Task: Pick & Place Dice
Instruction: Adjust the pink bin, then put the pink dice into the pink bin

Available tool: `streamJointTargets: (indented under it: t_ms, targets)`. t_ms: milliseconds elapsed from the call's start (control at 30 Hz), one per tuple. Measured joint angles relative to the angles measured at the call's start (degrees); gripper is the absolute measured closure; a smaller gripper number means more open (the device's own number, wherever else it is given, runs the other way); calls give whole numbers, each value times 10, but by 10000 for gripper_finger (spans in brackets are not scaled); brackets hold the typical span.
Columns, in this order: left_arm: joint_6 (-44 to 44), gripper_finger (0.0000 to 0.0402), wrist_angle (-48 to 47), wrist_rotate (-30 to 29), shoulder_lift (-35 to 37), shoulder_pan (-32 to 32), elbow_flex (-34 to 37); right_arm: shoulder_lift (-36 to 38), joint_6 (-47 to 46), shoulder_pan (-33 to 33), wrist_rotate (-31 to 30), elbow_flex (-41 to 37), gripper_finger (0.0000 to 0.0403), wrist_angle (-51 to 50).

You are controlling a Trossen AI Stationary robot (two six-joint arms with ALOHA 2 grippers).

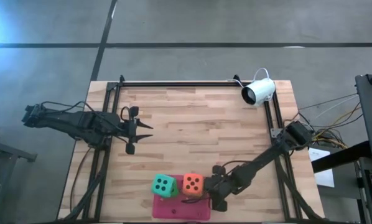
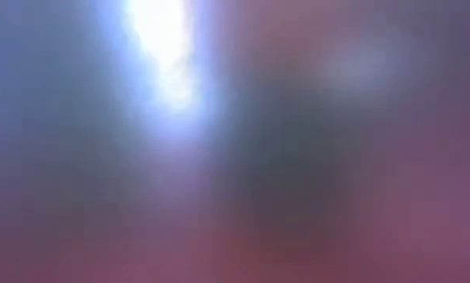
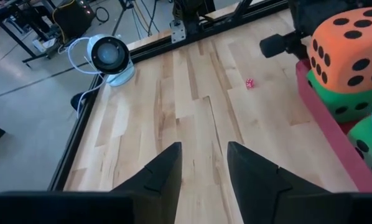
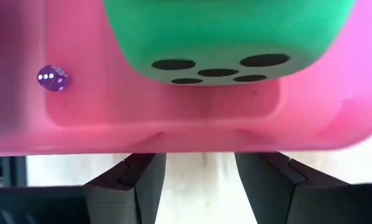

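Right gripper (image 1: 209,190): at the near edge of the table, just beside the pink tray (image 1: 181,210); its fingers (image 4: 130,186) stand apart with bare wood between them, pinching nothing.
Green die (image 4: 226,37): in the right wrist view it sits inside the pink tray, directly ahead of the gap between the right fingers and beyond the tray's near wall (not touching the fingers).
Small purple die (image 4: 52,78): lies on the tray floor, off to one side of the green die and apart from it.
Orange-red die (image 1: 193,184): rests on top of the stack at the tray, just beside the right gripper.
Teal die (image 1: 164,185): beside the orange-red die, on the side away from the right gripper.
Left gripper (image 1: 138,129): over bare wood at the table's left side, well apart from the dice; its fingers (image 3: 155,180) are spread with a clear gap, holding nothing.
Tiny red die (image 3: 249,83): alone on the wood, between the left gripper and the right rail.
White camera (image 1: 259,91): at the far right corner of the table.
Hard to make out: the low view is a blur (nothing legible).
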State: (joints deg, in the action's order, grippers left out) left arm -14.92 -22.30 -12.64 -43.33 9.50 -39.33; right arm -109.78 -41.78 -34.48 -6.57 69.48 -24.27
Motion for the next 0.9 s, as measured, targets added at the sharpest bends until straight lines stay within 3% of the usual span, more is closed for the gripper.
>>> streamJointTargets:
  t_ms: [300,567,700,900]
  targets:
    - [2,269,0,2,0,0,0,33,29,11,-12,-20,216,-14]
    - [2,274,-3,2,0,0,0,116,29,6,-36,-52,216,-55]
    - [2,274,-3,2,0,0,0,167,11,7,-84,-100,216,-94]
    - [2,268,-2,2,0,0,0,206,-73,41,-102,-192,216,-44]
